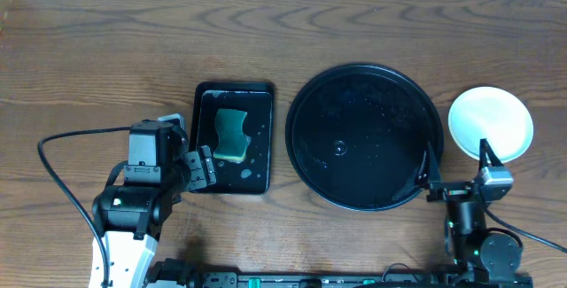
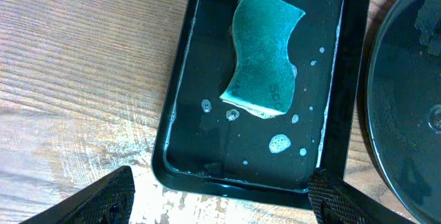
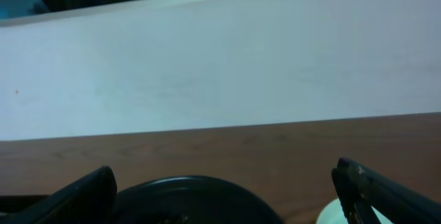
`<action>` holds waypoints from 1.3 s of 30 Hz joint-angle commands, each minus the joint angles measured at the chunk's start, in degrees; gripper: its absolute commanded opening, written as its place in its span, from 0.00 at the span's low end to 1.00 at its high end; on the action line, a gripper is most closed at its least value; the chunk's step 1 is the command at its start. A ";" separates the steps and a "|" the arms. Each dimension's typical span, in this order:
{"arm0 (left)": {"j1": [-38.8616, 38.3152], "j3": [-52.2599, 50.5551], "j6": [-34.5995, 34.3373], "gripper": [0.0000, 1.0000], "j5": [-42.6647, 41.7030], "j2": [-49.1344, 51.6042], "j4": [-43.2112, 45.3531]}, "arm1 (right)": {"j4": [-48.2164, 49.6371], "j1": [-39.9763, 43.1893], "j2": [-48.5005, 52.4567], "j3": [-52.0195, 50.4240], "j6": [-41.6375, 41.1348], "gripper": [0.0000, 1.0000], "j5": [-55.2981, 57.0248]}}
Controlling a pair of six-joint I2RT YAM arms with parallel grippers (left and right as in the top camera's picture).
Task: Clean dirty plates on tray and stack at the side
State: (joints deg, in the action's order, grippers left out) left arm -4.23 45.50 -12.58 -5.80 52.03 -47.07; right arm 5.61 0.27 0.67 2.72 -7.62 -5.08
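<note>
Robot lab tabletop, cabled arms

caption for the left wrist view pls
Teal sponge lying in wet rectangular black tray, open left gripper hovering empty.

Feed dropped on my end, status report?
Left gripper open, empty, by the sponge tray. Right gripper open, empty. Round tray wet, no plates on it; pale plate on table beside it. Nothing in the way.

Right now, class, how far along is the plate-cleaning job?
Looks done: the large round glossy black tray holds only water drops; a pale round plate sits on the brown wooden tabletop beside it, stack height unclear. In hand: nothing, both jaws open, green sponge lying in the small rectangular black tray. Left: apparently nothing.
</note>
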 commanded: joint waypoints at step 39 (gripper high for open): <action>-0.13 -0.17 0.74 0.82 0.33 0.07 0.02 | -9.90 -1.88 -0.35 -2.40 7.28 0.99 4.17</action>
State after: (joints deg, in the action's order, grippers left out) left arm -4.23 45.47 -12.58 -5.80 52.03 -47.07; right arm -4.01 -1.04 0.71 0.38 -0.99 -1.48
